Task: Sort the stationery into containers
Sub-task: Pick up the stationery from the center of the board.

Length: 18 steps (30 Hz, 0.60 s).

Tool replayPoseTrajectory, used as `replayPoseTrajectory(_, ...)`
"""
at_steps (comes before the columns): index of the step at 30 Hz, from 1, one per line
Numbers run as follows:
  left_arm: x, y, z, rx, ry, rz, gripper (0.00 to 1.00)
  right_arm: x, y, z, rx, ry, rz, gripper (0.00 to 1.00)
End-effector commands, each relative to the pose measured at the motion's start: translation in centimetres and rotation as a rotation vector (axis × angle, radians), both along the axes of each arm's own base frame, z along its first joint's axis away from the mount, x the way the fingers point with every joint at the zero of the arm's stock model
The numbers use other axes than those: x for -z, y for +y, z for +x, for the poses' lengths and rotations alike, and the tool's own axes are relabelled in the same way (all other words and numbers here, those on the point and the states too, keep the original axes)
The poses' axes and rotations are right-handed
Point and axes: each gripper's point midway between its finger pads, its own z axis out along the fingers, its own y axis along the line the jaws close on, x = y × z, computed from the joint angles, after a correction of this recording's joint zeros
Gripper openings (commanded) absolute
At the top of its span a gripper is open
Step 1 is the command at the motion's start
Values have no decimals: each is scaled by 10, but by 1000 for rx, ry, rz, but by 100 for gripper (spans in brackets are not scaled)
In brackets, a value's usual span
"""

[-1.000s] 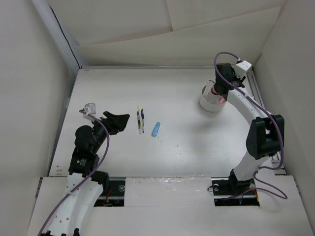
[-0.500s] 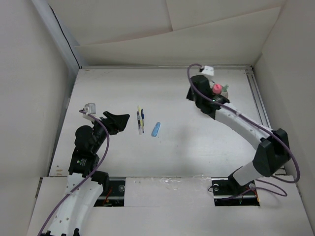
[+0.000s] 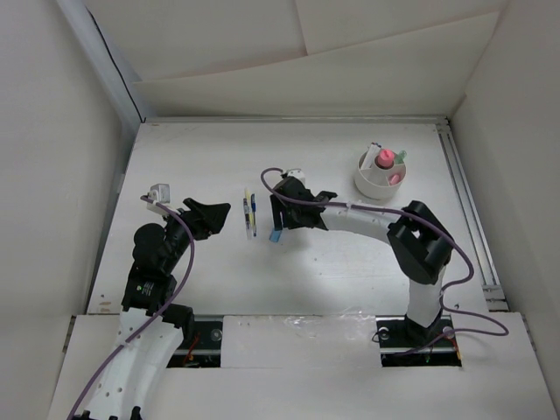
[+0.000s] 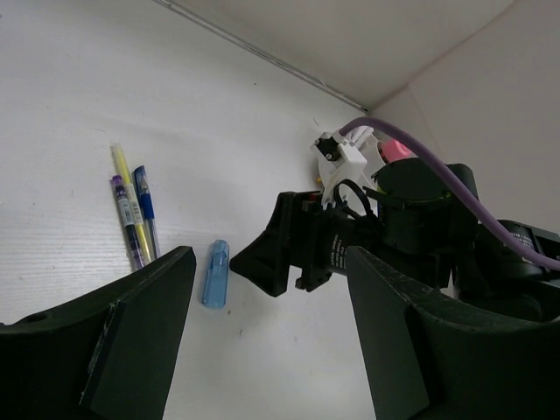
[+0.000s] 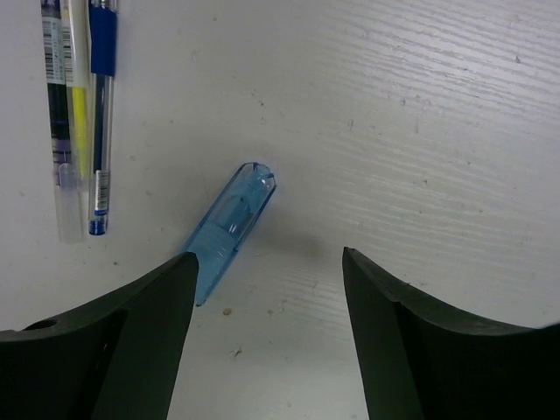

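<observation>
Right tool point(image 5: 265, 261) swung from cup point(image 3: 371, 187), now over blue marker point(image 5: 229, 229), jaws apart

From above, the right claw point(image 3: 280, 222) covers most of the blue marker point(image 3: 276, 236) (only its near tip shows). In the right wrist view, the thin pens point(image 5: 79, 114) run off the top edge. The cup point(image 3: 371, 185) is too small to tell which compartment holds what.

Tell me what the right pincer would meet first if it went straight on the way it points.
Likely the blue marker, which lies by one finger of the open right pincer. The middle of the gap faces bare table. Depth is unclear.
</observation>
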Motion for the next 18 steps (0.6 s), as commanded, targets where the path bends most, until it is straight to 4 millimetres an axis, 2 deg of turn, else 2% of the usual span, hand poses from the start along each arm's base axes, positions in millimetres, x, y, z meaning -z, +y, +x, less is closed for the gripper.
replayPoseTrajectory(1,-12,-2,0,11,-52,-13,66,-22,20,11,15,-38,72,73)
replayPoseTrajectory(7,-12,-2,0,11,-52,-13,66,2,24,13,30,-3,48,72)
replayPoseTrajectory(8,-12,-2,0,11,-52,-13,66,-2,26,15,30,-9,55,70)
replayPoseTrajectory(10,-12,-2,0,11,-52,-13,66,9,27,16,30,4,40,69)
replayPoseTrajectory(11,-12,-2,0,11,-52,-13,66,5,29,18,30,-2,47,68)
replayPoseTrajectory(12,-12,-2,0,11,-52,-13,66,10,29,17,30,5,39,68)
replayPoseTrajectory(14,-12,-2,0,11,-52,-13,66,7,34,22,37,-5,58,62)
replayPoseTrajectory(18,-12,-2,0,11,-52,-13,66,15,31,25,52,-6,29,52)
